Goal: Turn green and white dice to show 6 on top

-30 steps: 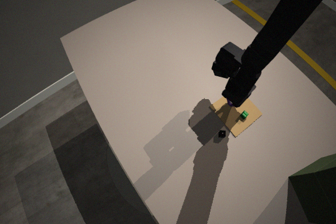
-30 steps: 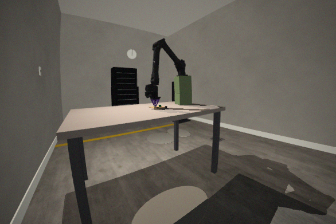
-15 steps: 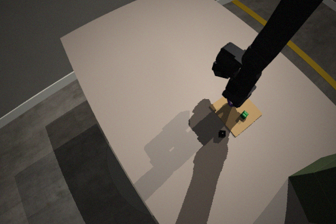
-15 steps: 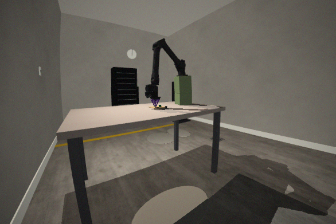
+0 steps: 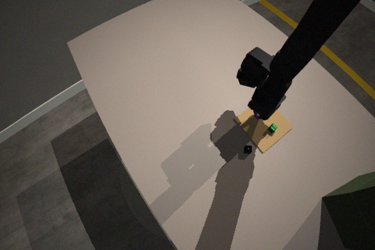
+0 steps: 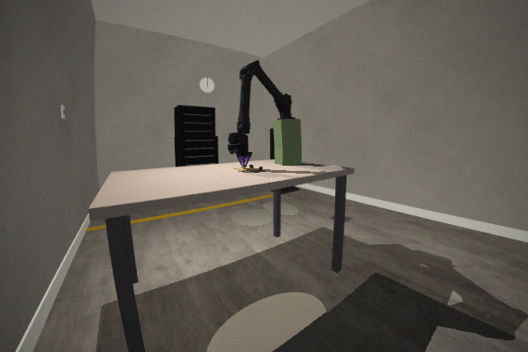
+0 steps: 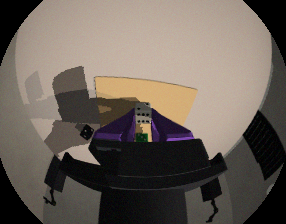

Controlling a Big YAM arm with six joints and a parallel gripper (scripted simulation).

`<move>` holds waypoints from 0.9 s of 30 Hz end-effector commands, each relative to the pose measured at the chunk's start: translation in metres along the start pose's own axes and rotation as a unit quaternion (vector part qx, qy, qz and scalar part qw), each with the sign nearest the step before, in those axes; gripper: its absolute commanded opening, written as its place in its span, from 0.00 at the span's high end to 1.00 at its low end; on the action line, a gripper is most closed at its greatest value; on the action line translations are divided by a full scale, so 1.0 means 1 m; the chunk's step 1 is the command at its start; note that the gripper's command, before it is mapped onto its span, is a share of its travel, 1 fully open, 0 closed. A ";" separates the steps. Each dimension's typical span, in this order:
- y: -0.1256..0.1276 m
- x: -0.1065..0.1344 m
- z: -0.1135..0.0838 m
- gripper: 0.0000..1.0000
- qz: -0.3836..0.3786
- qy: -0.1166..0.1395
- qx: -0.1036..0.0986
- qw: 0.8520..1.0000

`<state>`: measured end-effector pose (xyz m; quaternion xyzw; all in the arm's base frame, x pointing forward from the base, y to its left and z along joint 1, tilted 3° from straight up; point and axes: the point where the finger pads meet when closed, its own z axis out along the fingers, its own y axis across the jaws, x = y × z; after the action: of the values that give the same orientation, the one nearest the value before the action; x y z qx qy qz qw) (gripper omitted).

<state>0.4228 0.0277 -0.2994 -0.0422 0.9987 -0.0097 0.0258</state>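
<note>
Gripper [image 5: 258,115] [image 6: 244,166] [image 7: 143,112] points down over the tan mat [image 5: 283,123] [image 6: 237,168] [image 7: 169,100], its purple fingers drawn together on the white die [image 7: 143,112], which sits clamped between the tips; the wrist view shows two rows of dark pips on one of its faces, but whether it touches the mat I cannot tell. The green die [image 5: 272,128] [image 6: 251,166] [image 7: 142,137] rests on the mat, apart from the white one, and its pips are too small to read surely. The black die [image 5: 247,149] [image 6: 260,168] [image 7: 87,132] lies off the mat, just beside its edge, in shadow. From the green pedestal [image 5: 352,205] [image 6: 288,142], the black arm [image 5: 307,32] [image 6: 244,104] slants up to a high elbow, then drops almost straight to the wrist. Beneath it all spreads a pale pinkish table [image 5: 160,64] [image 6: 180,181] [image 7: 169,50] on dark legs, with the arm's shadows cast across the top. A yellow line [image 5: 349,72] [image 6: 180,212] crosses the mottled grey floor beyond the table. Farther back stands a black drawer cabinet [image 6: 195,111] [image 7: 264,145], and a round pale clock [image 6: 207,85] hangs on the grey wall above it
</note>
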 end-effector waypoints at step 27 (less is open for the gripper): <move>0.000 0.004 0.004 0.86 0.005 0.000 -0.001 1.000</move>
<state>0.4227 0.0277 -0.2994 -0.0416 0.9988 -0.0097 0.0259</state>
